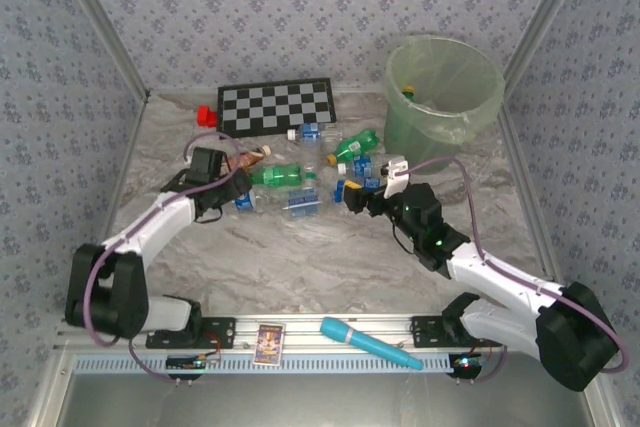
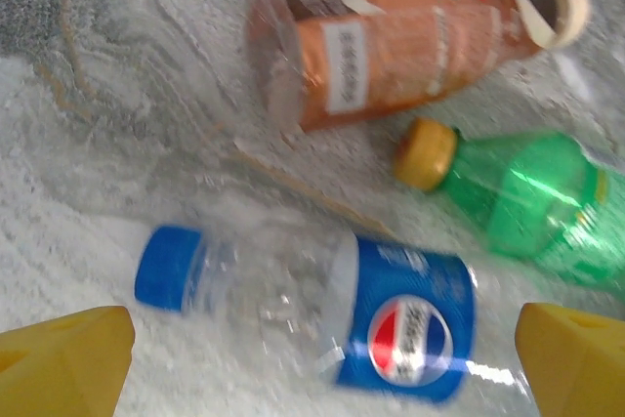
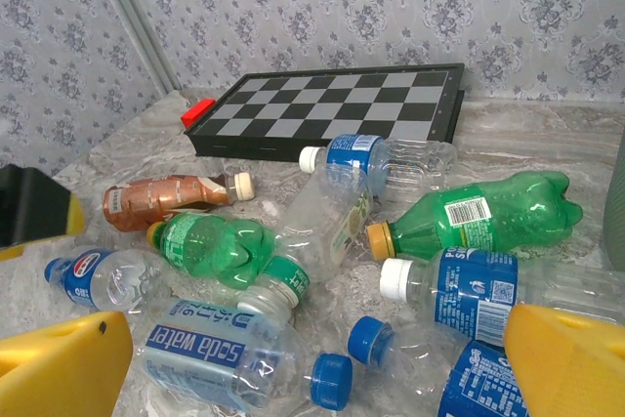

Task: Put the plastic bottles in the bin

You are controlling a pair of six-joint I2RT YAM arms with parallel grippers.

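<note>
**Pincers.** The left pincer (image 2: 317,368) stands spread wide and empty, low over a clear bottle (image 2: 322,314) with a blue cap and blue label. The bottle lies on its side on the table (image 2: 88,144), between the yellow fingers (image 2: 63,363). The right pincer (image 3: 312,368) is likewise spread and empty above the main heap.

**Surroundings.** Just beyond the clear bottle lie a brown bottle (image 2: 410,36) and a green bottle (image 2: 527,202).

**Handling, as judged.** The bottles appear empty and crushed, so they should be light, with thin walls that yield and slick plastic. A hold across the labelled middle looks soundest. The neck is stiffer but narrow.

**Views.** The overhead camera places the bin (image 1: 443,92) at the far right, well apart from the left pincer and nearer the right. The right wrist camera resolves the overlapping bottles before the chessboard (image 3: 332,104). The left wrist camera gives cap and label detail.
</note>
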